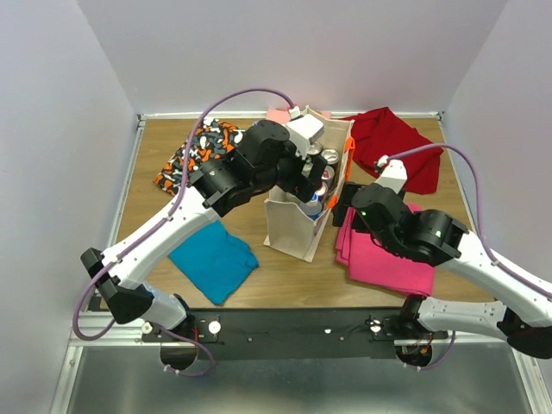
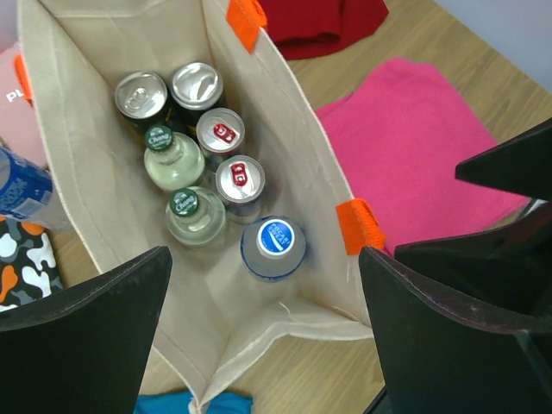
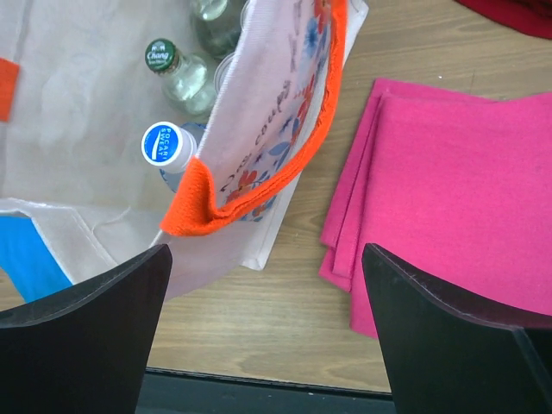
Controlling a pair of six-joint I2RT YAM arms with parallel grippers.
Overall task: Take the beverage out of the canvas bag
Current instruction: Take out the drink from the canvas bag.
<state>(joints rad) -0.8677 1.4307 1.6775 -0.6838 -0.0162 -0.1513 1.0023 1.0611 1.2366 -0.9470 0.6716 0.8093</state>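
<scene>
The beige canvas bag (image 1: 293,233) stands upright at the table's middle with its mouth wide. Inside the bag (image 2: 95,138) stand several drinks: silver-topped cans (image 2: 197,84), two green-capped glass bottles (image 2: 175,159) and a blue-capped plastic bottle (image 2: 272,246). My left gripper (image 1: 312,185) hovers over the opening, open (image 2: 266,345) and holding nothing. My right gripper (image 1: 343,207) is raised beside the bag's right wall, open (image 3: 267,345) over bare wood. The right wrist view shows the bag's orange handle (image 3: 259,164) drooping and the blue-capped bottle (image 3: 167,145) past it.
A folded pink cloth (image 1: 384,254) lies right of the bag under my right arm. A red cloth (image 1: 397,147) is at the back right, a blue cloth (image 1: 211,259) front left, a patterned cloth (image 1: 194,151) back left. A blue-labelled bottle (image 2: 21,194) rests outside the bag.
</scene>
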